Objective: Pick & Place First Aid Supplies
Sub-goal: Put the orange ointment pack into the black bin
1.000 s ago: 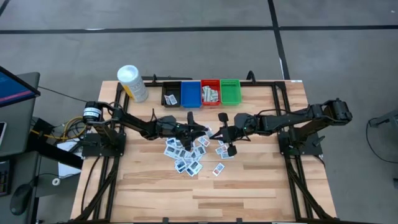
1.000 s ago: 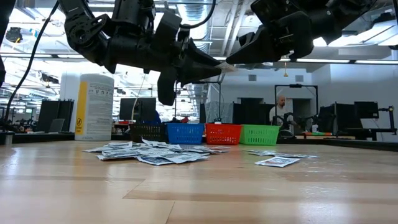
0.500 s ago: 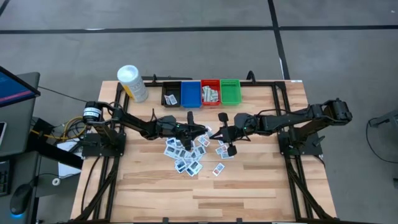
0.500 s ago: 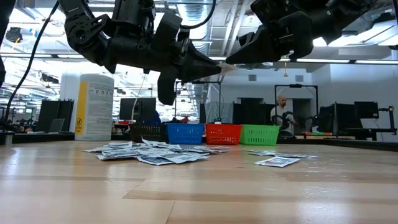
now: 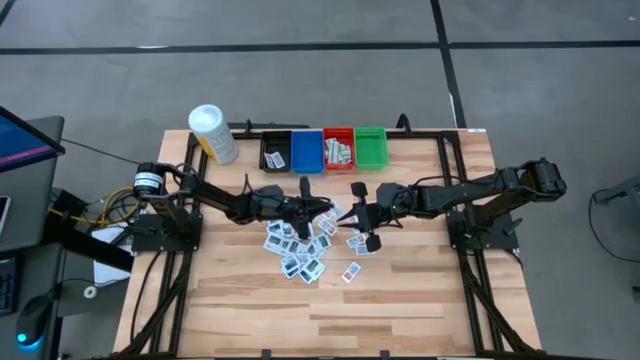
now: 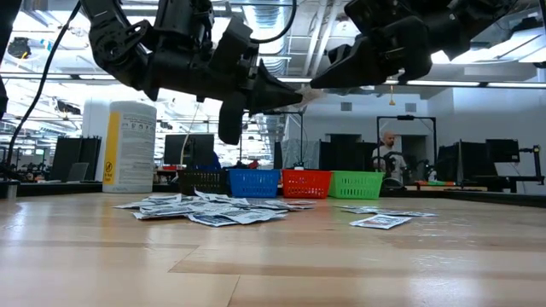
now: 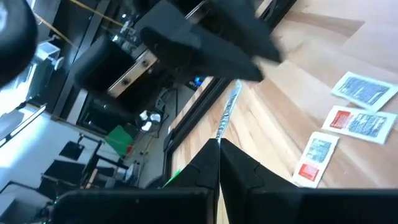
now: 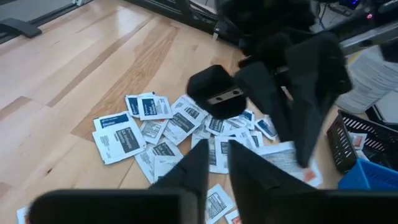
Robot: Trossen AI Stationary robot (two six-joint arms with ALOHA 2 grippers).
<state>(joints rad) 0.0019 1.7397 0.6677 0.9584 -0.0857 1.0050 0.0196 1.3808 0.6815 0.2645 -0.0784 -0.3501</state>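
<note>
Both grippers meet in the air over the table's middle, above a scattered pile of first aid packets [image 5: 300, 248]. Between them hangs one white packet with a red mark [image 8: 287, 159], thin and seen edge-on in the left wrist view [image 7: 227, 112]. My left gripper [image 5: 328, 208] comes from the table's left and is shut on it. My right gripper [image 5: 347, 214] comes from the right; its fingers [image 8: 198, 159] stand a little apart beside the packet's other end. The loose packets lie flat on the wood. My left gripper pinches one end of the packet [image 7: 220, 138] between its two fingertips, coming about level from the table's left. The packet sticks out beyond the tips toward my right gripper, clear of the table. My right gripper: I cannot tell whether its fingers touch the packet's far end [image 6: 309, 89].
At the far edge stand a black bin [image 5: 274, 153], a blue bin [image 5: 306, 150], a red bin [image 5: 338, 149] and a green bin [image 5: 370, 146] in a row, with a white-capped white container [image 5: 213, 133] to their left. Bare wood lies toward the near edge. A person shows far behind the table.
My left gripper's fingers have shut onto the packet's end while both arms have kept their places. The packet stays in the air between the two grippers.
</note>
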